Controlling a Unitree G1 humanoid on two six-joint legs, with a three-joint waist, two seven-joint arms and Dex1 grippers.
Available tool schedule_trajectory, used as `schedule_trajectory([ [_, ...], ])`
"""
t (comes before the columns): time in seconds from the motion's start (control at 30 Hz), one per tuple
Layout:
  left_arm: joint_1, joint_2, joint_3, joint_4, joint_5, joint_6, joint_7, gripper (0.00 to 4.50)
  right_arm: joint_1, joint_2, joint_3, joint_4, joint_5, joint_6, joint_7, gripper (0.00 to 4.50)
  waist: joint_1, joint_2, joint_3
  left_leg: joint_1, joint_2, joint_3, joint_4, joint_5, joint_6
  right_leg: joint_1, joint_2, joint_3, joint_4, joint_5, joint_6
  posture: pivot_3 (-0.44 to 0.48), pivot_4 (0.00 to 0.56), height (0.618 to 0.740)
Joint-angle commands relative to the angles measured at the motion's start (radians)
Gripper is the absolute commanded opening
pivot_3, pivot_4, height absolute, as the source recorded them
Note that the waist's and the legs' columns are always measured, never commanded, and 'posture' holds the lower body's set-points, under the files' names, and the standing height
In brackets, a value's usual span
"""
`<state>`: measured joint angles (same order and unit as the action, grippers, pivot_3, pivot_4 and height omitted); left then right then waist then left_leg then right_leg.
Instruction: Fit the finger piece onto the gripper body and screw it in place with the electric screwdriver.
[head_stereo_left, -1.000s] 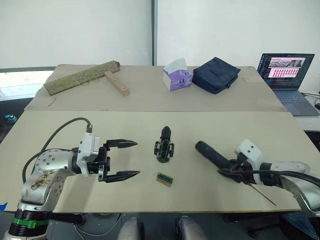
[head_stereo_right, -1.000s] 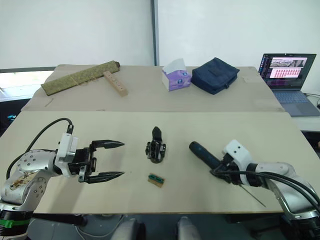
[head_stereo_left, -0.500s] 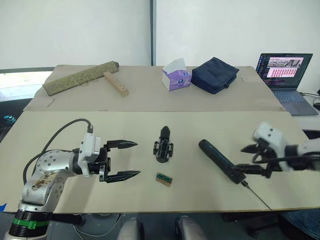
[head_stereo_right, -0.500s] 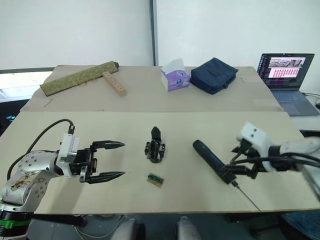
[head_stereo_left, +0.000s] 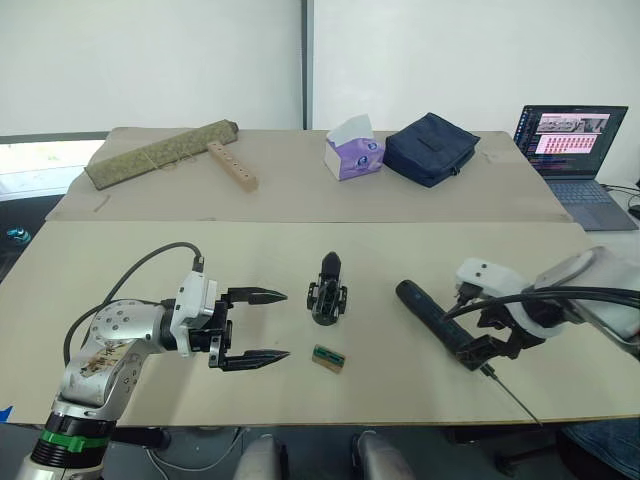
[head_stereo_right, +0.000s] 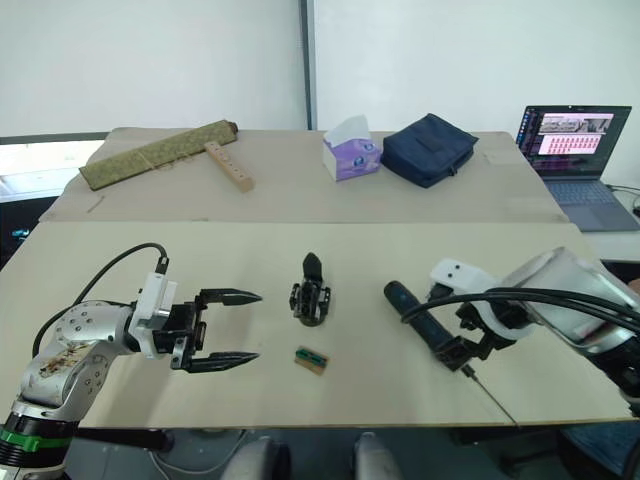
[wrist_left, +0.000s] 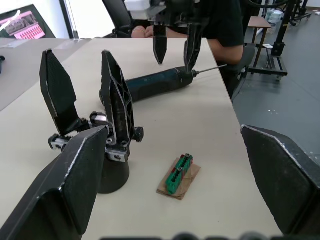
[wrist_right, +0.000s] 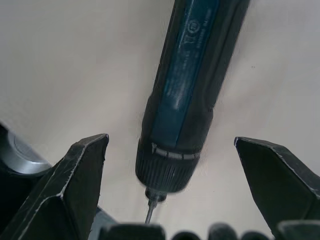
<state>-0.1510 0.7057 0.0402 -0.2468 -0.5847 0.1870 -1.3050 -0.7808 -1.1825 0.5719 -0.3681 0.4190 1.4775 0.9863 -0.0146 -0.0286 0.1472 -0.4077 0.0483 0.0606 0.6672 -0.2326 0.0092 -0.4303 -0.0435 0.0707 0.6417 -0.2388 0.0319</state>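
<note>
The gripper body (head_stereo_left: 328, 291) stands upright at the table's middle. In the left wrist view, two black pointed fingers rise from the gripper body (wrist_left: 112, 150). I cannot tell which of them is the finger piece. To its right the electric screwdriver (head_stereo_left: 435, 320) lies flat, its thin bit pointing at the front edge. My right gripper (head_stereo_left: 495, 345) hangs open over the screwdriver's (wrist_right: 185, 100) bit end, one finger on each side, apart from it. My left gripper (head_stereo_left: 285, 325) is open and holds nothing, left of the gripper body, fingertips pointing toward it.
A small green block (head_stereo_left: 328, 357) lies just in front of the gripper body. On the far table sit a tissue box (head_stereo_left: 353, 150), a dark bag (head_stereo_left: 432, 148), a rolled mat (head_stereo_left: 160, 153) and a wooden strip (head_stereo_left: 233, 165). A laptop (head_stereo_left: 572, 145) is at far right. A person (wrist_left: 220, 30) sits nearby.
My right gripper let go of the screwdriver, swung away to the right, then came back over its bit end. My left gripper moved right, closer to the gripper body.
</note>
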Motion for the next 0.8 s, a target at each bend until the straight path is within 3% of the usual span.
schedule_trajectory([
  [0.03, 0.001, 0.001, 0.006, -0.032, -0.004, -0.009, 0.006, 4.50, -0.059, 0.019, 0.042, 0.009, -0.026, 0.021, -0.025, 4.47, 0.002, 0.000, 0.000, 0.000, 0.000, 0.000, 0.000, 0.000, 0.000, 0.000, 0.000, 0.000, 0.000, 0.000, 0.000, 0.000, 0.150, 0.740],
  [0.5, 0.021, 0.011, 0.000, -0.054, -0.008, 0.006, 0.001, 4.50, -0.112, 0.085, 0.250, 0.105, -0.099, -0.041, -0.004, 4.47, -0.004, 0.000, 0.000, 0.000, 0.000, 0.000, 0.001, 0.000, 0.000, -0.001, 0.001, 0.000, 0.002, 0.000, 0.000, 0.000, 0.150, 0.740],
  [0.53, 0.019, 0.010, -0.002, -0.052, -0.006, 0.006, 0.001, 4.50, -0.114, 0.085, 0.261, 0.112, -0.104, -0.048, 0.003, 3.96, -0.004, -0.001, 0.000, 0.000, 0.000, 0.000, 0.001, 0.000, 0.000, -0.001, 0.001, 0.000, 0.002, 0.000, 0.000, 0.000, 0.150, 0.740],
  [0.73, 0.013, 0.015, -0.010, -0.046, -0.006, 0.009, -0.013, 4.50, -0.155, 0.105, 0.296, 0.159, -0.102, -0.027, 0.049, 1.96, -0.005, -0.001, 0.000, 0.000, 0.000, 0.000, 0.001, 0.000, 0.000, -0.001, 0.001, 0.000, 0.002, 0.000, 0.000, 0.000, 0.150, 0.740],
  [0.8, 0.011, 0.017, -0.007, -0.040, -0.009, 0.010, -0.015, 4.50, -0.150, 0.091, 0.299, 0.159, -0.101, -0.022, 0.055, 1.93, -0.004, -0.001, 0.000, 0.000, 0.001, 0.000, 0.001, 0.000, 0.000, -0.001, 0.001, -0.001, 0.002, 0.000, 0.000, 0.000, 0.150, 0.740],
])
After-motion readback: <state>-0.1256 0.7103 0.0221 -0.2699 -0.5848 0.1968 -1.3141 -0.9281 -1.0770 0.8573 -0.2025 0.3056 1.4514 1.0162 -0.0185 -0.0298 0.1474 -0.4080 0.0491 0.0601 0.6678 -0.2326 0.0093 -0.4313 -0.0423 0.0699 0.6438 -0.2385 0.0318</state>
